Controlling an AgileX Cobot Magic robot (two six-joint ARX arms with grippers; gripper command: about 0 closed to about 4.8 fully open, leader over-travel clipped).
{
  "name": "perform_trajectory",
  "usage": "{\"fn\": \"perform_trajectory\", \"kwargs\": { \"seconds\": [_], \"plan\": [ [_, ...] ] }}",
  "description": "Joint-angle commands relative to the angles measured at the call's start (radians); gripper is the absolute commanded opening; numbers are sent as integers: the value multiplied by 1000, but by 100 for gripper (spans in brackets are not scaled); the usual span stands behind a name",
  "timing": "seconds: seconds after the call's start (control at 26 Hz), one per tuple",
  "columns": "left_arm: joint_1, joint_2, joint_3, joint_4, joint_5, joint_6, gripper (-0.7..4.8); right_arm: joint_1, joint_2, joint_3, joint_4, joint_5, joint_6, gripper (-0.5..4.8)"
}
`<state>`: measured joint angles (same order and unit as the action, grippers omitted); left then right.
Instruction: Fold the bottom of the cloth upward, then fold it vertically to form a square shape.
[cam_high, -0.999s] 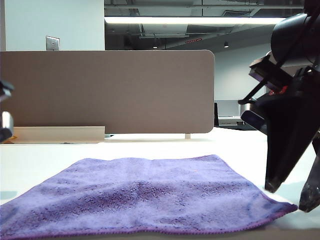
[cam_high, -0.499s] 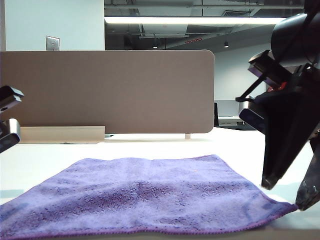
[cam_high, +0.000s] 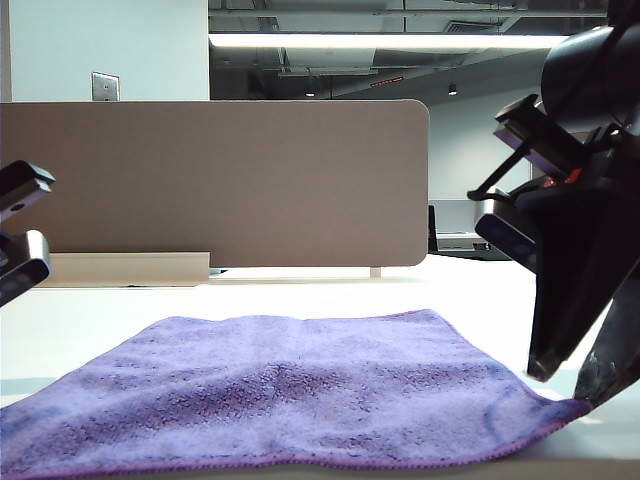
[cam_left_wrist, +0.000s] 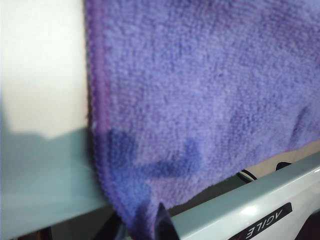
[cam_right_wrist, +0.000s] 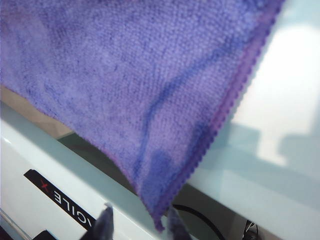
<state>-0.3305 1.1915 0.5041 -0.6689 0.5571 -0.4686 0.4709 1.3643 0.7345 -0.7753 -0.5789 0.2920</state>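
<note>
The cloth (cam_high: 300, 390) lies spread flat on the white table (cam_high: 470, 290), in front of the beige partition (cam_high: 215, 180) that stands across the table behind it, and both arms are set at the corners of the cloth's edge farthest from that partition — the edge the task wants folded upward. The right hand (cam_high: 565, 385) is down at the cloth's corner on the right of the exterior view. There its dark fingers (cam_high: 545, 365) straddle the pointed tip of the hem, and in the right wrist view the corner of the cloth (cam_right_wrist: 160, 165) runs into the gap of the right hand (cam_right_wrist: 137, 220), a fingertip on either side of it. The fingers stand a little apart around the corner. Whether they already press on the fabric I cannot tell, since they sit at the very border of that picture. The left hand (cam_high: 20, 240) shows only as a sliver at the left border of the exterior view, its fingers low and out of frame. In the left wrist view, the other corner of the cloth (cam_left_wrist: 132, 210) hangs close to a dark tip of the left hand (cam_left_wrist: 162, 220) — too little of the hand shows to say whether it is spread or pinching. The pairing looks deliberate: a corner in each hand would let the edge lift evenly toward the partition. As I read it, the grasp is under way and no fold has begun.
</note>
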Motion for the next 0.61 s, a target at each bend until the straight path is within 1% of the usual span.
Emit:
{"fn": "perform_trajectory", "kwargs": {
  "seconds": [0.04,0.38,0.5,0.61],
  "plan": [
    [0,-2,-1,7,7,0,79,0,-2,3,1,-8,-5,144],
    [0,-2,-1,14,10,1,79,0,17,-6,-36,-7,-13,144],
    [0,-2,-1,22,45,1,79,0,27,-15,-31,-8,-16,144],
    [0,-2,-1,20,50,10,79,0,34,-16,-28,-23,-16,144]
  ]
}}
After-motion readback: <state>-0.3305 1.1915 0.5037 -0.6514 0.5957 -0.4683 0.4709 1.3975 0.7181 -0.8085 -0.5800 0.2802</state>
